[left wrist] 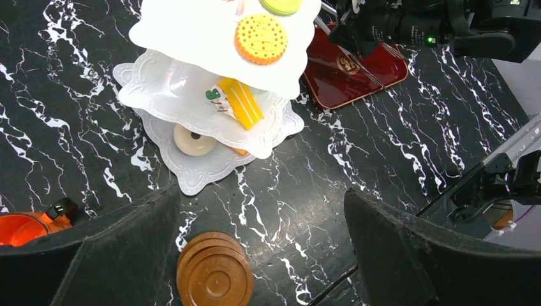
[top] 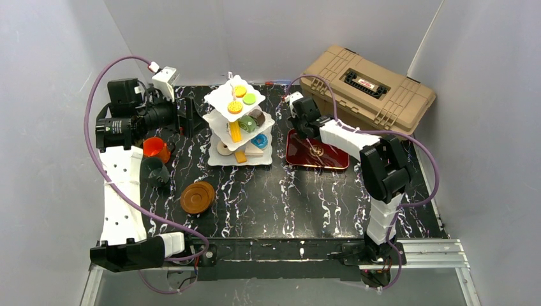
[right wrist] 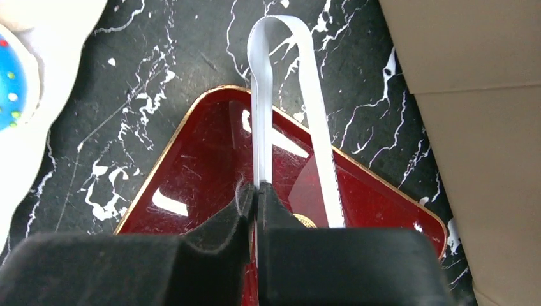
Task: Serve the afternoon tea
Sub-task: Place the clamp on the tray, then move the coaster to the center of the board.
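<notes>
On the table (top: 287, 204), far centre, three-tier stand (top: 220, 101): white, with square scalloped plates; it is set upright on the black marbled surface.
Toy pastries (top: 247, 122): spread over all three plates.
Top plate: a round orange-and-yellow biscuit (left wrist: 259, 38) and a green piece (top: 249, 99) are carried here.
Middle plate: a yellow cake slice (left wrist: 237, 102) is laid near the edge.
Bottom plate: a cream ring donut (left wrist: 194, 140) and a blue donut (top: 259, 141) are carried here.
Orange cup (top: 155, 148): placed near the left edge of the table, well apart from the stand.
Dark cup (top: 155, 171): placed just in front of the orange cup.
Brown saucers (top: 197, 197): stacked, nearer the arm bases than the stand, to the right of the dark cup.
Left gripper (left wrist: 261, 197): held above the table to the left of the stand; the fingers are spread wide and nothing is held between them.
Right gripper (right wrist: 257, 191): positioned over the red tray (top: 317, 152); the fingers are pressed together on one arm of the tongs (right wrist: 260, 115).
Tongs: the looped end is pointed away from the gripper, past the tray's far corner.
Red tray: gold-rimmed, set between the stand and the tan toolbox (top: 367, 86).
</notes>
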Controlling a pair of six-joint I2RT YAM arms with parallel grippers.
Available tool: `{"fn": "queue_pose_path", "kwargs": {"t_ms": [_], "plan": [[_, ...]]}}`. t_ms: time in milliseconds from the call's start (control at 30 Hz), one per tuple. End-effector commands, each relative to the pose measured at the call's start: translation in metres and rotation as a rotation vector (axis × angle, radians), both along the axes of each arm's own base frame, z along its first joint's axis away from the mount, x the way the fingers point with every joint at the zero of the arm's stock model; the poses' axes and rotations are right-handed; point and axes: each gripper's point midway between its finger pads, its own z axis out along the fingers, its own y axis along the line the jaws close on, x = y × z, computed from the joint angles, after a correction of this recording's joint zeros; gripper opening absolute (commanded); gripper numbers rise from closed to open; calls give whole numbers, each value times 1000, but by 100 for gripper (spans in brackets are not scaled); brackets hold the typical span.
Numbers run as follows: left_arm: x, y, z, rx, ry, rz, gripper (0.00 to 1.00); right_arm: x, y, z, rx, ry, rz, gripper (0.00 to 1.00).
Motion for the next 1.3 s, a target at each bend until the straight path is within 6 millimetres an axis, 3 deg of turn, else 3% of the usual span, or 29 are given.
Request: {"fn": "queue_pose_path", "kwargs": {"t_ms": [0, 100, 267, 433, 533, 633, 800, 1000, 1133, 1267], "plan": [[-14, -3, 11, 6, -32, -31, 98, 8, 11, 30, 82, -111, 51, 16], [-18, -2, 8, 20, -24, -41, 98, 9, 9, 26, 83, -114, 41, 30], [-25, -1, -1, 62, -5, -85, 98, 12, 8, 36, 104, -149, 17, 55], [-40, 8, -25, 197, -1, -219, 98, 4, 2, 84, 195, -246, -36, 77], [-55, 23, -50, 294, 50, -336, 98, -18, 2, 129, 231, -339, -51, 88], [-76, 42, -79, 360, 151, -470, 98, -53, 10, 151, 267, -374, -71, 98], [-108, 74, -129, 521, 195, -701, 98, -111, 25, 145, 439, -286, -52, 98], [-128, 90, -197, 723, 109, -885, 98, -154, 37, 146, 778, -182, -26, 99], [-130, 104, -229, 794, 138, -950, 98, -170, 34, 145, 804, -143, -7, 98], [-116, 121, -254, 897, 123, -984, 98, -173, 33, 131, 757, -98, -27, 98]]}}
